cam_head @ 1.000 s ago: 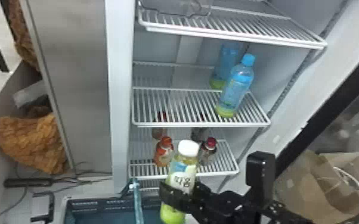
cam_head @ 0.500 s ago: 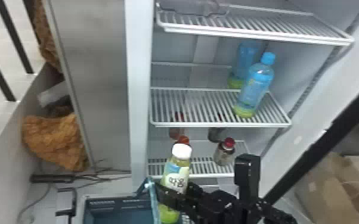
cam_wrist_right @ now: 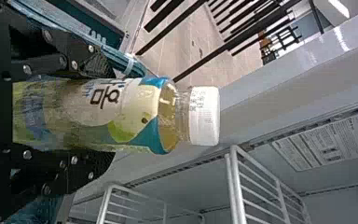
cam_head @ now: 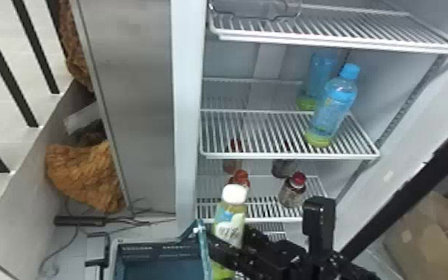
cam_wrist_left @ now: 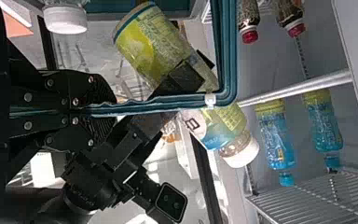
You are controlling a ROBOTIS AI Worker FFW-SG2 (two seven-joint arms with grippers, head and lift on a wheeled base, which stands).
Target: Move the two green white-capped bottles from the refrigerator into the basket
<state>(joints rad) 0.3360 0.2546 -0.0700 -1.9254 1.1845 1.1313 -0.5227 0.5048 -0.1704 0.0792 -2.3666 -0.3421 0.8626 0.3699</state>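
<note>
Where right claw (cam_head: 229, 235) grips, smooth, cylindrical bottle (cam_head: 230, 216)

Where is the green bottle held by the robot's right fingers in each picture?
Head view: the bottle, low near the middle, beside the basket.
Left wrist view: bottle partly behind the basket's rim.
Right wrist view: bottle between the right fingers, white cap outermost.
Shared landmark: the basket's blue-green rim.
</note>
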